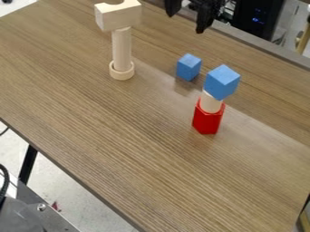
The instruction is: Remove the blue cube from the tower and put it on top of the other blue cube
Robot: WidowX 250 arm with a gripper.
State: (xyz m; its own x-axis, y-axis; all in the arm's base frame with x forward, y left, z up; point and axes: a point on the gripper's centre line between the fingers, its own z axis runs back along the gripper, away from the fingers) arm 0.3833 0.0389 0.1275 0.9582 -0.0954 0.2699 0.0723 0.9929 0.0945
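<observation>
Camera view: tabletop [151, 149] seen at a slant, pincer [186, 21] at the top edge, its fingers spread with nothing between them.
Tower: upper blue cube [221, 81] on a pale cylinder [210, 103], which rises from a red piece [207, 120]; whether it sits in or on the red, I cannot tell.
Lower blue cube: the other blue cube [188, 67] rests on the tabletop just beside the tower, on the side nearer the pincer.
Step in hand: likely the approach to the upper cube, since nothing is stacked on the lower one.
Upper cube, risk: it overhangs its narrow perch, so a touch from one finger before the other could twist it off or tip it over.
Cylinder, risk: a grip set too low could pinch it along with the cube, and a sideways pull could topple the tower — the lift wants to be straight up.
Lower cube, risk: carried too low, the load could knock it aside; released off-centre or at an angle, the cube could slide off — its top is only a small landing.
</observation>
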